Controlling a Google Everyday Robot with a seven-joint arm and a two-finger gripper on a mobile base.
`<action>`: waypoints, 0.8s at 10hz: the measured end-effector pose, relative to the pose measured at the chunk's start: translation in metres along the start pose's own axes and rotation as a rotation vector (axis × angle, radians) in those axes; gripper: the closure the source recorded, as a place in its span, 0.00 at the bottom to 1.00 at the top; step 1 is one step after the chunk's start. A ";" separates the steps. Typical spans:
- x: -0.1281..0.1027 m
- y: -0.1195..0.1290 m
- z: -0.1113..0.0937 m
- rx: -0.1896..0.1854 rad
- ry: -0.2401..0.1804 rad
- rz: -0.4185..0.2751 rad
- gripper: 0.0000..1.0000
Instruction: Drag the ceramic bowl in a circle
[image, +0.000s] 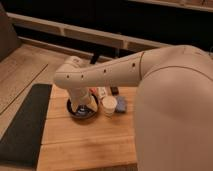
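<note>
The ceramic bowl (90, 111) is a dark, glossy, shallow dish at the back middle of the wooden table (85, 145). My white arm reaches in from the right, and its wrist bends straight down above the bowl. The gripper (82, 104) hovers over the bowl, and the wrist covers much of it. The bowl's left, right and front edges show around the arm.
A small white cup (108, 106) stands right beside the bowl, with a flat blue pad (122, 105) just past it. A small white and red item (100, 92) and a black object (114, 90) lie behind them. A dark mat (25, 125) runs along the table's left side.
</note>
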 end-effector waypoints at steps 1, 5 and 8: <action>-0.009 0.001 0.008 -0.003 0.003 -0.009 0.35; -0.043 0.035 0.050 -0.051 0.023 -0.139 0.35; -0.067 0.065 0.081 -0.109 0.039 -0.245 0.35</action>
